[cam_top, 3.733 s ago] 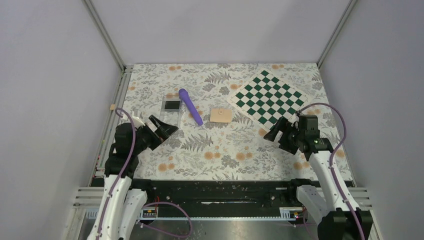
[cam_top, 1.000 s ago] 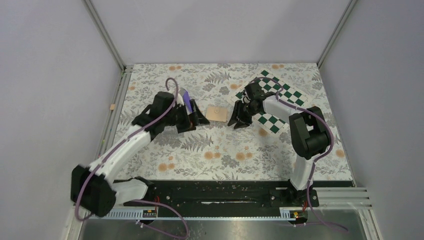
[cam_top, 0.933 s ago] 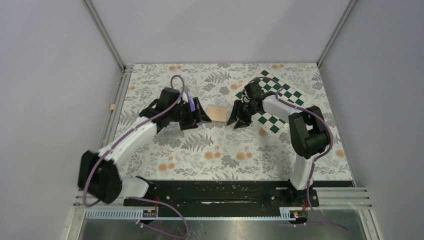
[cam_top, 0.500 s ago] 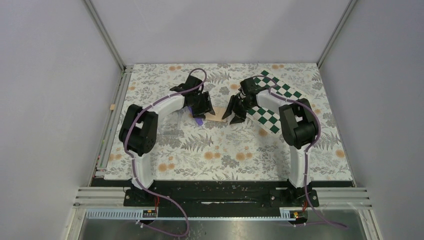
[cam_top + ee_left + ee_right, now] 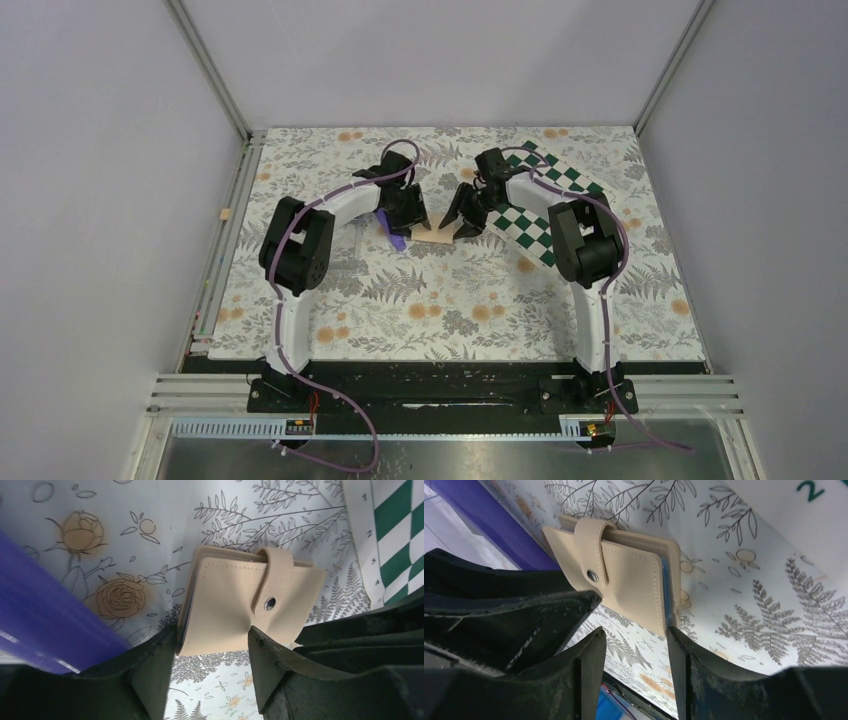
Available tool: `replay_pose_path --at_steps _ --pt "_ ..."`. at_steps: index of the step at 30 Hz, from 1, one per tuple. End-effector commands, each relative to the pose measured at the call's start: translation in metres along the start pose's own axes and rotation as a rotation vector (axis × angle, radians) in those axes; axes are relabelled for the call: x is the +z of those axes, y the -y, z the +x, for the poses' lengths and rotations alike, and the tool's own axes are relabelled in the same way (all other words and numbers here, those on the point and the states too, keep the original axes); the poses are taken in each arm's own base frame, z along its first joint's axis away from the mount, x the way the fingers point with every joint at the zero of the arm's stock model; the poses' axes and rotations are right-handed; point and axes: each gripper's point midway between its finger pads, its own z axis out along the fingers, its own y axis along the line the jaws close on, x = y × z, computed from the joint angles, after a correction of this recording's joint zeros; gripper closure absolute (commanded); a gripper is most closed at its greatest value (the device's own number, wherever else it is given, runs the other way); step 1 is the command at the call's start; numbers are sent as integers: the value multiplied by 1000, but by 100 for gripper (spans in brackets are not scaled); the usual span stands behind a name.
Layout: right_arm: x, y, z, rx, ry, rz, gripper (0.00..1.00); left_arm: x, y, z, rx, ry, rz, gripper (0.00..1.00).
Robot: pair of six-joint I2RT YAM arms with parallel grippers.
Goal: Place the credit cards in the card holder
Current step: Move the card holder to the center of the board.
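The tan card holder (image 5: 437, 235) lies snapped shut on the floral cloth at mid-table. In the left wrist view the card holder (image 5: 235, 600) has its near edge between the fingertips. My left gripper (image 5: 416, 217) (image 5: 214, 639) is closing on that edge: one finger sits at the spine and the other finger (image 5: 267, 660) dents the leather. My right gripper (image 5: 460, 220) (image 5: 634, 635) faces it from the other side with its jaws apart and the card holder's corner between them. One right fingertip (image 5: 676, 640) touches the card holder's (image 5: 634, 585) blue-edged corner. The credit cards are out of view.
A purple stick (image 5: 393, 237) (image 5: 45, 615) (image 5: 499, 525) lies just left of the card holder, under my left arm. The green-and-white chessboard (image 5: 548, 208) (image 5: 395, 535) lies under my right arm. A clear plastic box (image 5: 346, 243) shows partly beside my left arm.
Both arms have swung inward from the sides to the card holder. The left jaws have narrowed onto its edge; the right jaws have come up against its other side.
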Motion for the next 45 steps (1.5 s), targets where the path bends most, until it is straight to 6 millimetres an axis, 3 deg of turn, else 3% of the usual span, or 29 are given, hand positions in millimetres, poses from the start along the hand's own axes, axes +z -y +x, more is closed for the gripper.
replay_pose_path --at_steps 1,5,9,16,23,27,30,34,37,41,45 --pt "3 -4 -2 42 -31 0 45 9 14 0 -15 -42 56 45" --pt "-1 -9 4 32 -61 -26 47 6 30 11 -3 -82 153 47" --pt "-16 -12 15 -4 -69 -44 48 -10 50 25 38 -80 220 50" --pt "-45 6 61 -37 -109 -45 49 -46 75 73 62 -66 297 52" --pt "-66 41 106 -63 -119 -12 48 -74 65 148 53 -67 251 53" --pt "-66 52 113 -80 -129 17 48 -84 61 189 34 -64 241 52" --pt "-69 65 110 -110 -106 90 46 -88 53 208 38 -58 195 45" --pt "-79 86 103 -148 -43 211 40 -87 18 217 55 -65 40 28" --pt "-86 90 107 -156 -32 231 39 -90 6 214 113 -50 -12 22" --pt "-88 89 124 -115 -51 174 40 -90 15 202 187 -55 40 20" --pt "-74 98 144 -32 -109 119 43 -85 26 185 234 -97 96 21"
